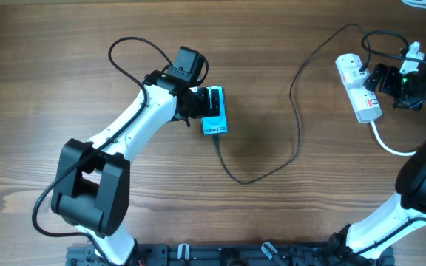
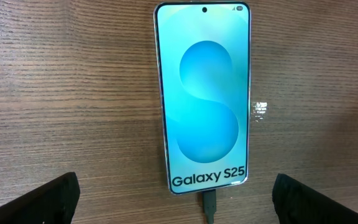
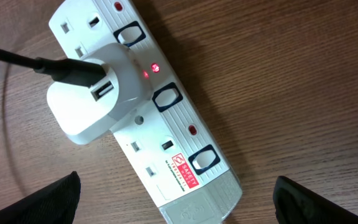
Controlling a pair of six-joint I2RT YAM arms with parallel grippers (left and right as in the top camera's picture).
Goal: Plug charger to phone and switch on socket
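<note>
The phone [image 1: 214, 112] lies flat with its cyan screen up; the left wrist view shows it [image 2: 204, 93] with the words "Galaxy S25". The charger's black cable [image 1: 296, 111] has its plug [image 2: 209, 204] in the phone's bottom edge. Its white adapter [image 3: 95, 93] sits in the socket strip [image 1: 358, 87], also seen in the right wrist view [image 3: 166, 149], with a red light lit beside it. My left gripper [image 2: 176, 205] is open above the phone. My right gripper [image 3: 176, 202] is open above the strip's end, holding nothing.
The strip's thick white cord [image 1: 390, 146] curves off toward the right arm. The black cable loops across the middle of the wooden table [image 1: 50, 89]. A second black cable [image 1: 128, 52] loops over the left arm.
</note>
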